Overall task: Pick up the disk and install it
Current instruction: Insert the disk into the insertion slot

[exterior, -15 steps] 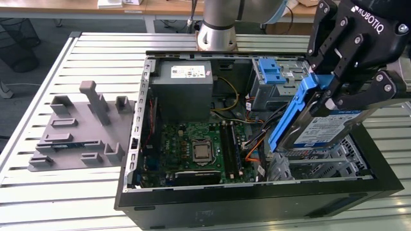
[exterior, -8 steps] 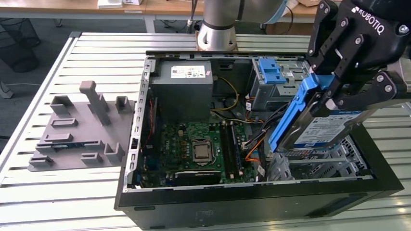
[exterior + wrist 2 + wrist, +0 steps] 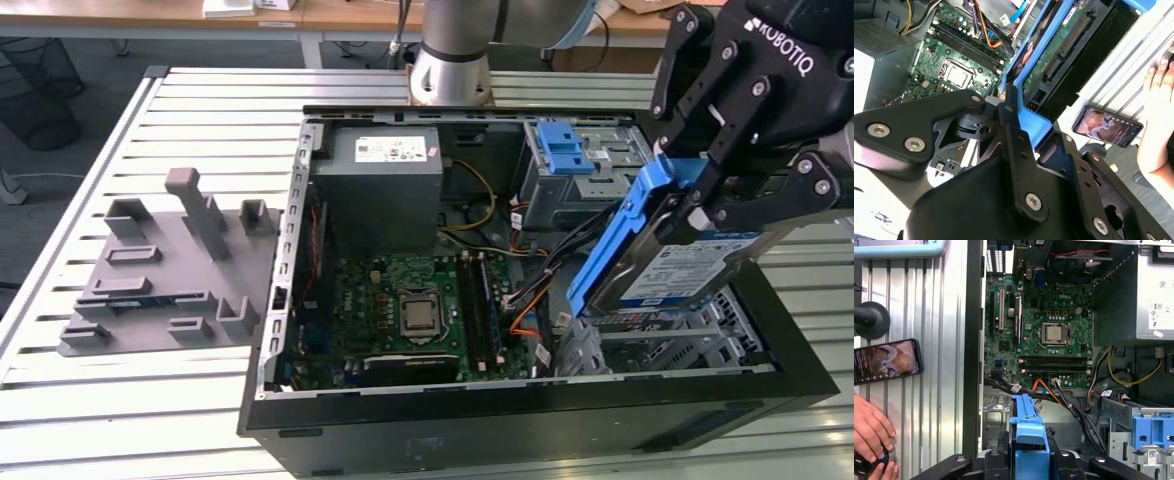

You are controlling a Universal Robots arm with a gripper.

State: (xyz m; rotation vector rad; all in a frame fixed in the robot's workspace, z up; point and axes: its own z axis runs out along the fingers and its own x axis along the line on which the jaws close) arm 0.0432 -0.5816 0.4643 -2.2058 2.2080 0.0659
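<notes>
We have the disk (image 3: 674, 262) up off the desk and tilted, white-and-blue label (image 3: 683, 270) facing the exterior view. A blue carrier (image 3: 625, 238) frames its edges. The tool (image 3: 742, 200) is clenched on the disk, with one finger on each side of the carrier. In the first wrist view the carrier's blue end (image 3: 1029, 440) sits between the two fingers. In the second wrist view we see the disk's green circuit side (image 3: 1056, 42).

The disk hangs over the metal drive cage (image 3: 674, 345) in the corner of the case at the exterior view's right. Its low end is just above the cage, and we can't tell if they touch. It's not seated.

The case (image 3: 507, 430) lies open on its side on the slatted desk (image 3: 80, 390). Inside:
- motherboard (image 3: 414, 310) mid-case
- grey power supply (image 3: 380, 170) at the far end
- blue latch piece (image 3: 571, 150) on the bay beside the power supply
- orange and black cables (image 3: 527, 300) between motherboard and cage

A grey fixture plate (image 3: 160, 270) sits on the desk at the exterior view's left, apart from the case.

In the first wrist view a phone (image 3: 886, 360) lies on the desk beside the case, screen lit. A person's hand (image 3: 871, 432) is on the desk near it.
</notes>
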